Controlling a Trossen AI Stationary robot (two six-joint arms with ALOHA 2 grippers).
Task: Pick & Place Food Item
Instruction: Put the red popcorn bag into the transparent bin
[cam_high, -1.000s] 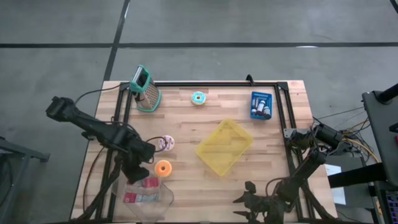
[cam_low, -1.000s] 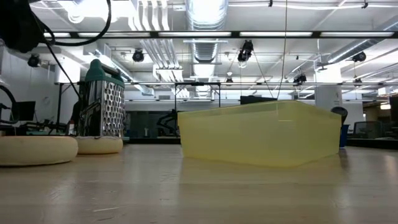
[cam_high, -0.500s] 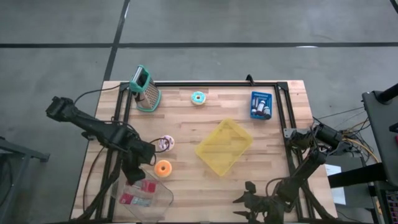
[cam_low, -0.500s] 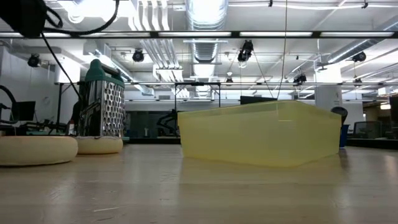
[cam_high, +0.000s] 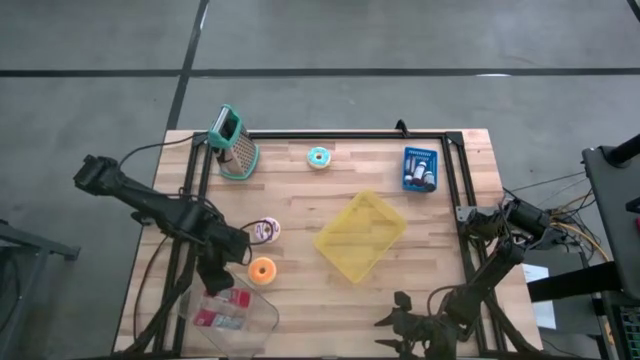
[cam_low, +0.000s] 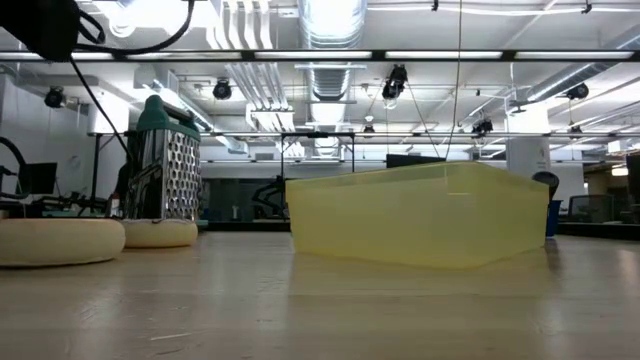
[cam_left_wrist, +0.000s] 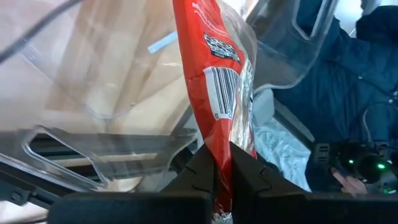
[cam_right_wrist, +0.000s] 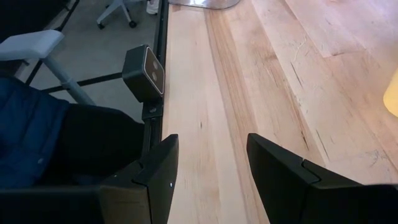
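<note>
My left gripper (cam_high: 216, 284) is shut on a red food packet (cam_high: 224, 306) with a barcode (cam_left_wrist: 219, 99). It holds the packet over a clear plastic container (cam_high: 258, 322) at the table's near left corner. The packet reaches forward from the fingers into the container's opening (cam_left_wrist: 106, 87). I cannot tell whether its far end touches the container. My right gripper (cam_high: 398, 318) waits open above bare wood (cam_right_wrist: 211, 155) at the near right edge. The yellow bin (cam_high: 360, 236) sits on the table's middle. My left gripper pinches one end of the red packet (cam_left_wrist: 222, 163) between its two fingers, with the packet's flat faces against the pads. The fingers slant downward from the table's left toward its near edge. The packet stretches straight out beyond the fingertips, lifted off the table.
An orange doughnut (cam_high: 262, 270) and a pink-and-white one (cam_high: 266, 231) lie just beyond the container. A grater (cam_high: 232, 142), a teal doughnut (cam_high: 319, 156) and a blue basket (cam_high: 420, 168) stand along the far edge. A person in a dark jacket (cam_left_wrist: 348, 93) is beyond the near edge.
My left gripper has rolled a little about its own pointing line while staying over the clear container. The red packet has turned with it and shifted slightly toward the table's left edge. The gripper stays shut.
</note>
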